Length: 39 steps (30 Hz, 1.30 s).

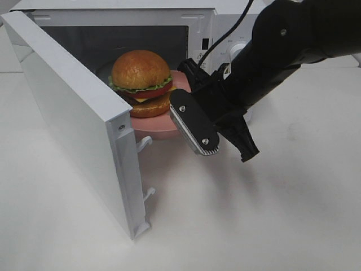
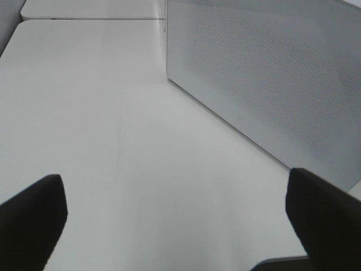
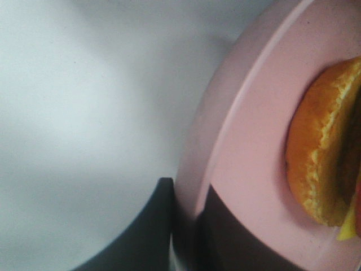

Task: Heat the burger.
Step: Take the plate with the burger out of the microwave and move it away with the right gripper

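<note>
**Sam:** White door [image 1: 84,124] of the microwave [image 1: 214,17] hangs open. My left tool [image 2: 175,220] is spread wide, holding nothing, over the worktop [image 2: 113,141].

**Kim:** Where's the burger [image 1: 141,82]?

**Sam:** On the pink plate [image 1: 163,132], half inside. My right tool [image 3: 183,226] pinches the plate's rim, arm reaching in from the right. I think I push it in next, then let go.
</note>
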{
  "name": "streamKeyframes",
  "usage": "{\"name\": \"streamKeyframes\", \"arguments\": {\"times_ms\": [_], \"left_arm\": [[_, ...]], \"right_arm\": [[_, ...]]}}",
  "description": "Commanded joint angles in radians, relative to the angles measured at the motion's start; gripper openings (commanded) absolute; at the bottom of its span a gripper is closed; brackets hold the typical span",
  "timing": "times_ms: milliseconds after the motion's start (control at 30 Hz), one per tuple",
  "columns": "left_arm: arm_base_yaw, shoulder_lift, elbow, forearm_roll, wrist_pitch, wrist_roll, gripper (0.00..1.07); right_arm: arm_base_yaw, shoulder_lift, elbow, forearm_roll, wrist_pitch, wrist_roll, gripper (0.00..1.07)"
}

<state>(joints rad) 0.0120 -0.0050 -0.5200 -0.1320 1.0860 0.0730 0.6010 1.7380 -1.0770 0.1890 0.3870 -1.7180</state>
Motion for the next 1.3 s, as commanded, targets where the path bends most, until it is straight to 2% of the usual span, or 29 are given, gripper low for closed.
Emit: {"name": "streamKeyframes", "arguments": {"times_ms": [33, 167, 233, 333, 400, 500, 567, 900, 1033, 1300], "left_arm": [[-0.003, -0.015, 0.002, -0.003, -0.013, 0.0, 0.98], [-0.003, -0.015, 0.002, -0.003, -0.013, 0.0, 0.98], [-0.003, -0.015, 0.002, -0.003, -0.013, 0.0, 0.98], [-0.003, -0.015, 0.002, -0.003, -0.013, 0.0, 0.98], [-0.003, -0.015, 0.002, -0.003, -0.013, 0.0, 0.98], [-0.003, -0.015, 0.002, -0.003, -0.013, 0.0, 0.98], [-0.003, -0.015, 0.002, -0.003, -0.013, 0.0, 0.98], [-0.003, -0.015, 0.002, -0.003, -0.013, 0.0, 0.98], [-0.003, -0.015, 0.002, -0.003, -0.013, 0.0, 0.98], [-0.003, -0.015, 0.002, -0.003, -0.013, 0.0, 0.98]], "right_arm": [[0.001, -0.079, 0.062, 0.002, -0.088, 0.003, 0.0], [0.001, -0.122, 0.106, 0.002, -0.088, 0.004, 0.0], [0.001, -0.185, 0.169, 0.001, -0.099, 0.004, 0.0], [0.001, -0.203, 0.186, 0.0, -0.105, 0.006, 0.0], [0.001, -0.271, 0.248, 0.0, -0.114, 0.007, 0.0], [0.001, -0.291, 0.267, -0.001, -0.113, 0.007, 0.0], [0.001, -0.368, 0.339, -0.002, -0.112, 0.019, 0.0], [0.001, -0.583, 0.494, -0.007, -0.089, 0.085, 0.0], [0.001, -0.693, 0.54, -0.049, -0.03, 0.129, 0.0], [0.001, -0.885, 0.604, -0.226, 0.123, 0.369, 0.0]]}}
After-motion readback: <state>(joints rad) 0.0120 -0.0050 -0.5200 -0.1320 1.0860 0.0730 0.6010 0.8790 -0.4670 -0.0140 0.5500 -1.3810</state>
